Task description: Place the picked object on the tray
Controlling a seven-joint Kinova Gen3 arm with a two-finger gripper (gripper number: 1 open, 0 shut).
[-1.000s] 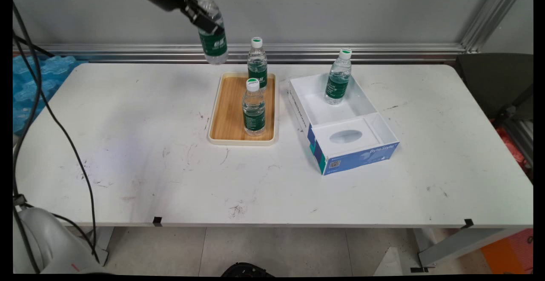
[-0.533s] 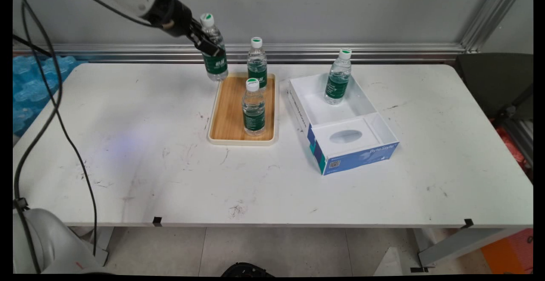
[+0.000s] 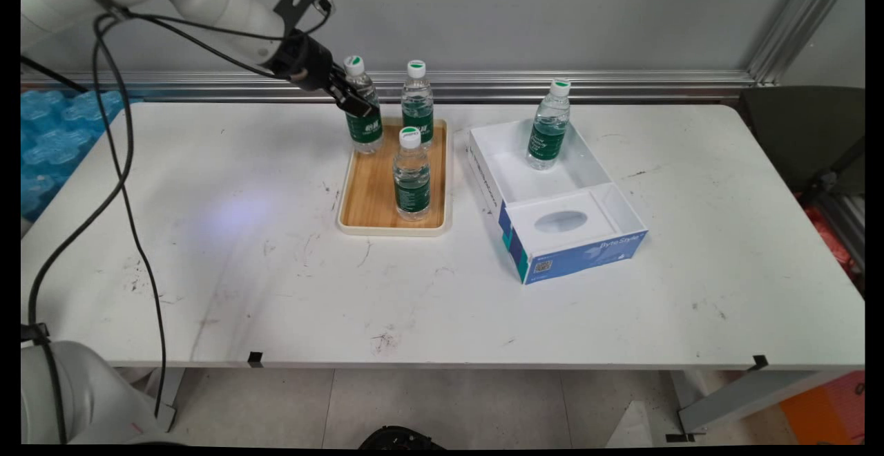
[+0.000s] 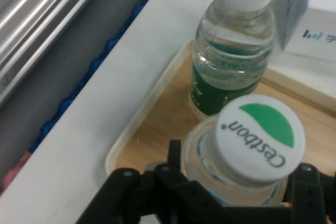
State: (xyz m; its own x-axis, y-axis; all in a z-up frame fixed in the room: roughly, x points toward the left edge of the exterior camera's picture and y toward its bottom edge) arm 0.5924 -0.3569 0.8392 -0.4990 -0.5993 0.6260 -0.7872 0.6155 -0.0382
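Gripper (image 3: 351,100) fingers are clamped on a water bottle (image 3: 364,109) at the wooden tray's (image 3: 364,193) far left corner. The tray also carries a far bottle (image 3: 417,103) and a near bottle (image 3: 411,176). To its right, a white box (image 3: 552,200) on the table (image 3: 207,235) contains one upright bottle (image 3: 548,126).

PLACE: a robotics lab or test cell | EVIDENCE: a white robot arm (image 3: 207,0) trailing black cables (image 3: 124,186) is reaching over a scuffed white table (image 3: 276,290), framed by aluminium rails (image 3: 621,86) against a plain grey wall (image 3: 587,14) | PROPS: a wooden tray (image 3: 366,200) and an open carton (image 3: 552,262) are sitting as test items
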